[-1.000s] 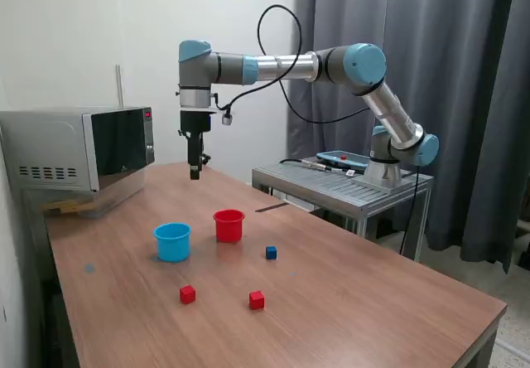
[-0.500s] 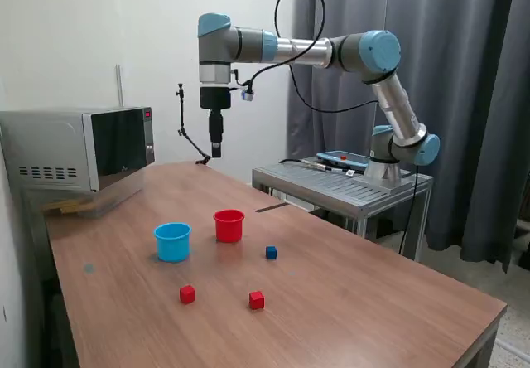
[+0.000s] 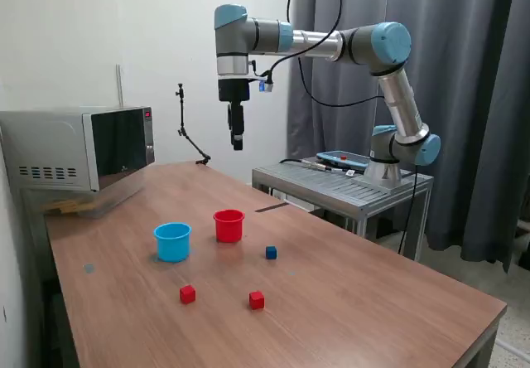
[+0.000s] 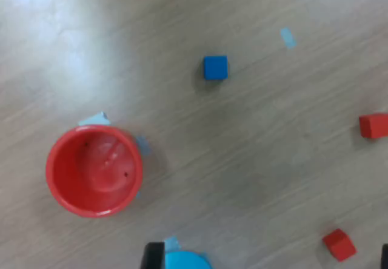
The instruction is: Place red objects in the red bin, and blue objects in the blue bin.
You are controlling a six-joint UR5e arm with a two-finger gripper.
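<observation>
The pincer (image 3: 238, 142) hangs high at upper centre, grip state unclear. Best to descend straight over the small dark blue cube (image 3: 271, 253), centred, clear of the round red plastic cup (image 3: 228, 225).

We find no readable text, no label, brand or number on the microwave (image 3: 79, 152), none on the red cup (image 3: 229, 225), the blue cup (image 3: 172, 241) or the cubes, the microwave's red display too small to read
</observation>
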